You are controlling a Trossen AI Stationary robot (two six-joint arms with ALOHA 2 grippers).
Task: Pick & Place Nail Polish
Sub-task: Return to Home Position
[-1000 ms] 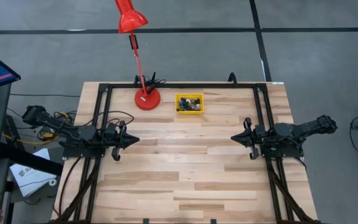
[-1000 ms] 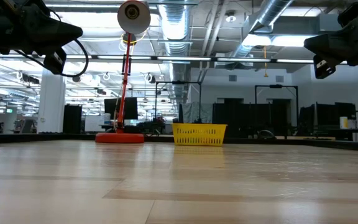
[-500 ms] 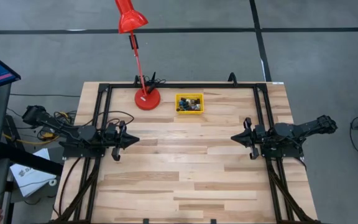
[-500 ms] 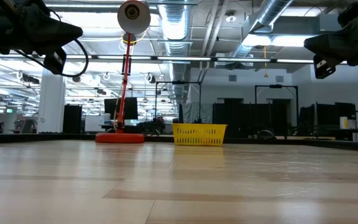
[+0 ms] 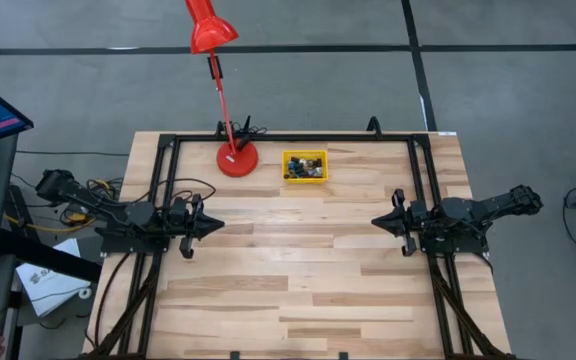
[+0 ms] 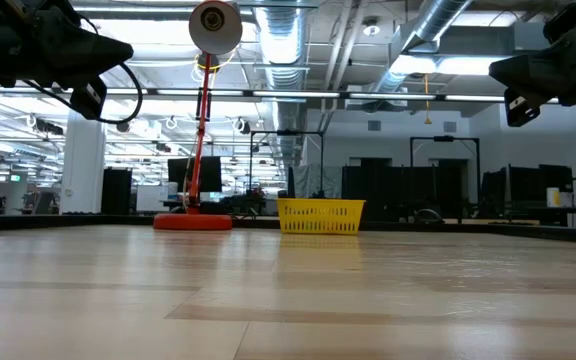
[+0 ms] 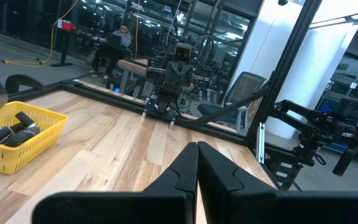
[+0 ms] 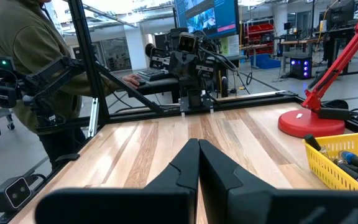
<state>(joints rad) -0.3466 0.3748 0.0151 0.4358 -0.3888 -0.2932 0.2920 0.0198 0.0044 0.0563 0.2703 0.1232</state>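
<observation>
Several nail polish bottles (image 5: 303,167) lie inside a small yellow bin (image 5: 289,157) at the table's far middle; dark-capped ones show in the left wrist view (image 7: 8,132) and right wrist view (image 8: 351,163). My left gripper (image 5: 219,225) hovers shut above the table's left side, pointing level toward the right. My right gripper (image 5: 375,221) hovers shut above the right side, pointing level toward the left. Both are well clear of the bin, with nothing between their fingers (image 7: 196,163) (image 8: 199,160).
A red desk lamp stands with its round base (image 5: 236,159) just left of the bin, its head (image 5: 208,28) reaching beyond the far edge. A black frame (image 5: 298,138) runs along the table's far and side edges. A person (image 8: 27,56) stands beyond the table's left side.
</observation>
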